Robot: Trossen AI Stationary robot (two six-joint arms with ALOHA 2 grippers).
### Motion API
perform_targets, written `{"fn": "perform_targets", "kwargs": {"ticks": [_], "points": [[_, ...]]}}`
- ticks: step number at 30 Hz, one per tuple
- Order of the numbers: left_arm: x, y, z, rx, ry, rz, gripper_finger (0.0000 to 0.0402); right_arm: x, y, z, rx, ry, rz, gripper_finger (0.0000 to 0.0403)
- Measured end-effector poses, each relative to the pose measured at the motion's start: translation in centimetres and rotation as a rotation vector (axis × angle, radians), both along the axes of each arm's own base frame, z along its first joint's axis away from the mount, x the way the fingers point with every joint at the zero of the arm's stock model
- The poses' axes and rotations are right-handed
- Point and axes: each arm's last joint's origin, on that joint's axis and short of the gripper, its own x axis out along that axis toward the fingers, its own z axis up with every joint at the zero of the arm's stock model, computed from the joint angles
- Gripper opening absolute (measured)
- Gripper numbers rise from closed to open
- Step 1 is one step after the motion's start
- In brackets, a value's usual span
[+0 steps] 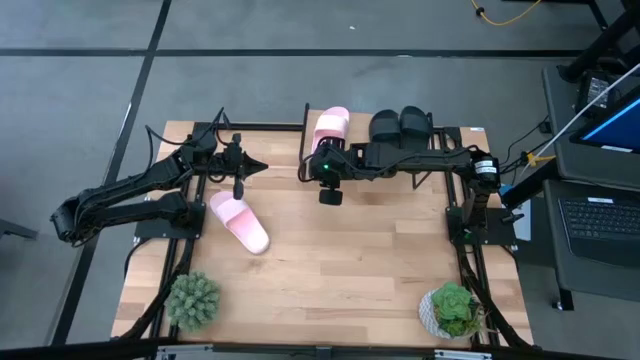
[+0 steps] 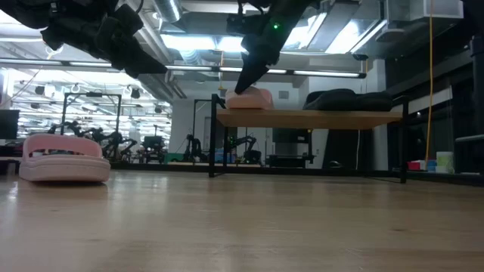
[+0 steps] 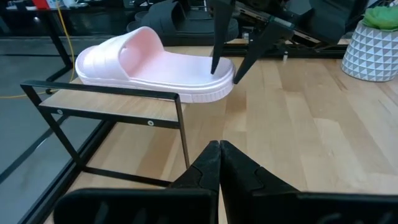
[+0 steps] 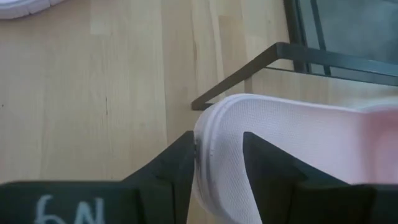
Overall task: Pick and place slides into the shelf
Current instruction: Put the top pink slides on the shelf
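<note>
Left arm sits over the table's left rear, left gripper (image 1: 262, 168) pointing toward the shelf (image 3: 112, 106), fingers (image 3: 214, 163) pressed together, holding nothing. It hangs above the tabletop (image 1: 340, 260), not touching anything.

Loose pink slide (image 1: 238, 221) lies flat on the table just in front of the left gripper, angled, well apart from the shelf. In the low view it's the pink slide (image 2: 64, 159) at the left, sole down.

Shelf stands at the table's rear centre, light-wood top board on thin black frames. Second pink slide (image 1: 330, 130) lies on the board's left end, heel overhanging the front edge toward the table.

Right arm reaches in from the right across the shelf front; right gripper (image 1: 322, 172) is at that slide's heel. Right wrist view: the two fingers (image 4: 175, 163) straddle the heel rim (image 4: 227, 149), one each side, close on it. Left wrist view shows the finger tips spread either side of the heel; can't tell whether they actually pinch it or have let go.

Two black slides (image 1: 400, 125) sit side by side on the shelf's right part, just right of the pink one.

Two potted plants: one at front left (image 1: 193, 299), one at front right (image 1: 452, 309).
</note>
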Motion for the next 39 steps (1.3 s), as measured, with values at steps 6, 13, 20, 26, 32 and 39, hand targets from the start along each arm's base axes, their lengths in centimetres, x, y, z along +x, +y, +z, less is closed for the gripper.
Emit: {"fn": "perform_targets", "kwargs": {"ticks": [6,13,20,26,32,39], "points": [[0.0,0.0,0.0,-0.002,0.000,0.001,0.0000,-0.3,-0.1,-0.2,0.004,0.040,-0.007,0.0092],[0.0,0.0,0.0,-0.004,0.000,0.002,0.0000,-0.4,-0.2,-0.2,0.001,0.043,-0.011,0.0016],[0.0,0.0,0.0,-0.010,-0.001,0.004,0.0000,-0.5,-0.5,-0.2,-0.068,0.059,-0.056,0.0016],[0.0,0.0,0.0,-0.011,-0.001,0.005,0.0000,-1.1,-0.5,0.4,-0.092,0.078,-0.049,0.0016],[0.0,0.0,0.0,-0.027,-0.003,0.010,0.0000,-3.0,-0.2,2.9,-0.089,0.054,-0.078,0.0015],[0.0,0.0,0.0,-0.028,-0.003,0.012,0.0000,-5.2,0.2,4.5,-0.076,0.092,-0.099,0.0015]]}}
